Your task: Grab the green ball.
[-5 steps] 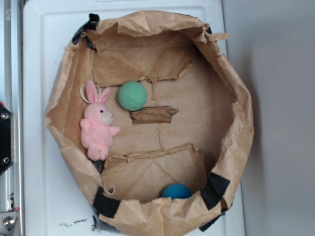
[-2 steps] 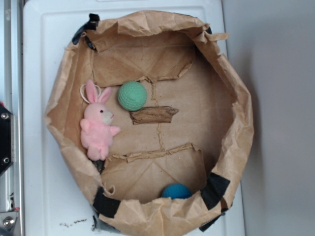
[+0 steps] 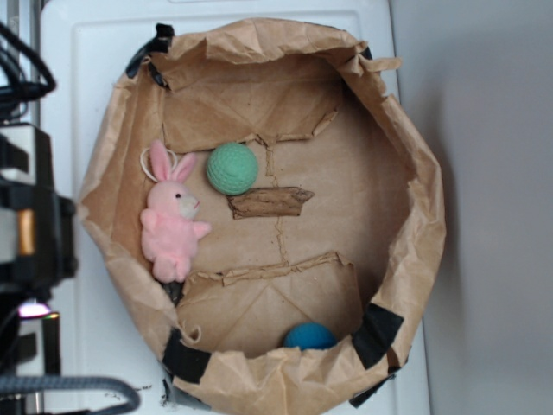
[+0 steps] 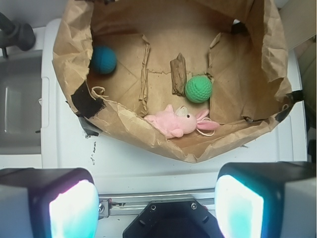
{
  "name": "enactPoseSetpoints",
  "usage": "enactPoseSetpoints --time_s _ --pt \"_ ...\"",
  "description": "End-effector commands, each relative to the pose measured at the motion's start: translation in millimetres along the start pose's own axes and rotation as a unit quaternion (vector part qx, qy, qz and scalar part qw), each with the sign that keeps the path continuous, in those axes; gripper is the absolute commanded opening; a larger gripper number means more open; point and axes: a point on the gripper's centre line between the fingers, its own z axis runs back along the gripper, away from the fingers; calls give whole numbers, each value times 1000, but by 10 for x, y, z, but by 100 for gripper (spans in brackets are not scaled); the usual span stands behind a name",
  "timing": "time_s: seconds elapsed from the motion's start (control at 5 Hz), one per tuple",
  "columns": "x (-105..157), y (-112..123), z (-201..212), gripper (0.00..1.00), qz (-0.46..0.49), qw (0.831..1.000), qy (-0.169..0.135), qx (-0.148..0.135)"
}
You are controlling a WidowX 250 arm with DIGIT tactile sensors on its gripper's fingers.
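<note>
The green ball [image 3: 232, 168], pale mint with a knitted surface, rests on the floor of a rolled-down brown paper bag [image 3: 425, 216], just right of the pink bunny's ears. In the wrist view the green ball [image 4: 198, 89] lies far ahead, beyond the bag's near wall [image 4: 148, 135]. My gripper [image 4: 156, 201] stands open, its two pale pads wide apart with nothing between them, hovering over the white surface and a metal rail outside the bag. In the exterior view my arm [image 3: 30, 225] shows at the left edge, right beside the bag.
A pink plush bunny [image 3: 173, 229] lies against the bag's left wall. A small brown scrap [image 3: 270, 202] sits just below the ball. A smooth blue-teal ball [image 3: 308, 335] rests at the bag's lower edge. The bag stands on a white tray [image 3: 65, 95].
My arm has come into the exterior view along the left edge, where only a black mount showed before. The ball, bunny and bag have not moved.
</note>
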Motion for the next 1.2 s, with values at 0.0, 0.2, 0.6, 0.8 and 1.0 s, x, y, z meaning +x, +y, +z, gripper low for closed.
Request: enactPoseSetpoints --time_s 0.0,0.2,0.6,0.8,1.0 --pt "54 38 63 100 9 1000 -11 1" --pt "54 38 63 100 9 1000 -11 1" --pt "395 53 -176 100 57 998 -16 13" --pt "508 89 -307 100 83 996 -19 30" --pt "659 134 -516 100 144 989 -10 42"
